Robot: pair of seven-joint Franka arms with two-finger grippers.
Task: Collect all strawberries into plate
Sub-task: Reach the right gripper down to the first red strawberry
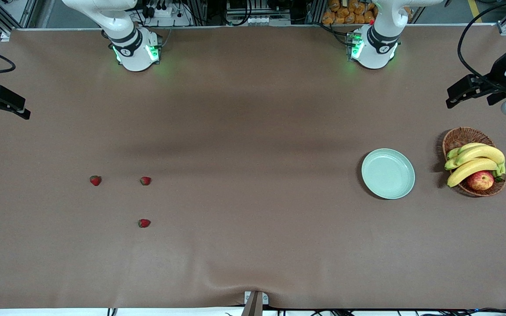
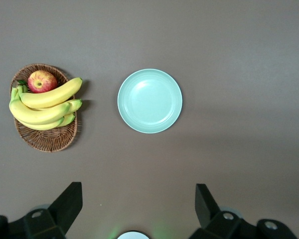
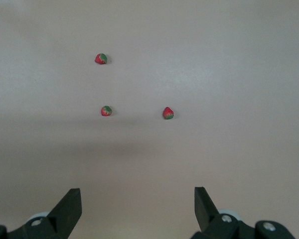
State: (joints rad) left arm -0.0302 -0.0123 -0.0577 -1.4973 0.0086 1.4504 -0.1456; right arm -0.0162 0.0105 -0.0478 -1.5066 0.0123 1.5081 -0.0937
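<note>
Brown-covered table, 3 berries at one end, plate at the other, nothing collected yet.

The table (image 1: 253,109) lies bare between the 2 arm bases. The right gripper (image 3: 138,209) hangs high over the right arm's end, jaws released and empty, with the 3 strawberries (image 3: 106,111) (image 3: 168,113) (image 3: 100,59) spread ahead of its fingertips and well apart from them, so this arm is the one placed to pick. The left gripper (image 2: 139,204) waits over the left arm's end, jaws released too, with the empty plate (image 2: 149,101) ahead of them and the wicker basket (image 2: 45,139) of bananas (image 2: 45,102) and apple (image 2: 42,81) just beside the plate.
</note>
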